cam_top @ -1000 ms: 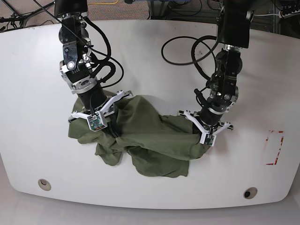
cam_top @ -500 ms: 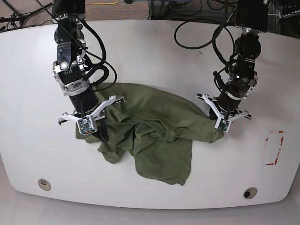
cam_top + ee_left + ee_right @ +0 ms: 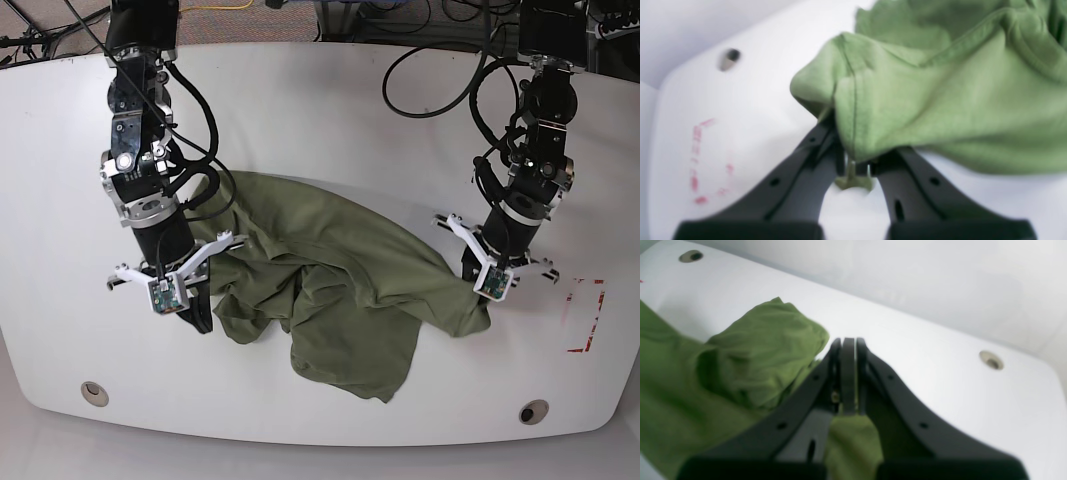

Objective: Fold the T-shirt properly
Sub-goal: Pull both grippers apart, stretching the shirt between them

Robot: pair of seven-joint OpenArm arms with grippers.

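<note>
While pinched by both claws, T-shirt [image 3: 340, 285] crumpled.

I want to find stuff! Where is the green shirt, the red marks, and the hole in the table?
shirt [image 3: 340, 290], base view, middle of the spread cloth.
red marks [image 3: 584, 315], base view, on the table's right side.
hole [image 3: 534, 411], base view, near the table's front right edge.

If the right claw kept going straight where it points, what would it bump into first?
The right claw, shut on the T-shirt, points past the cloth at bare white table. It would probably meet the tabletop first, though the depth is hard to judge.
</note>
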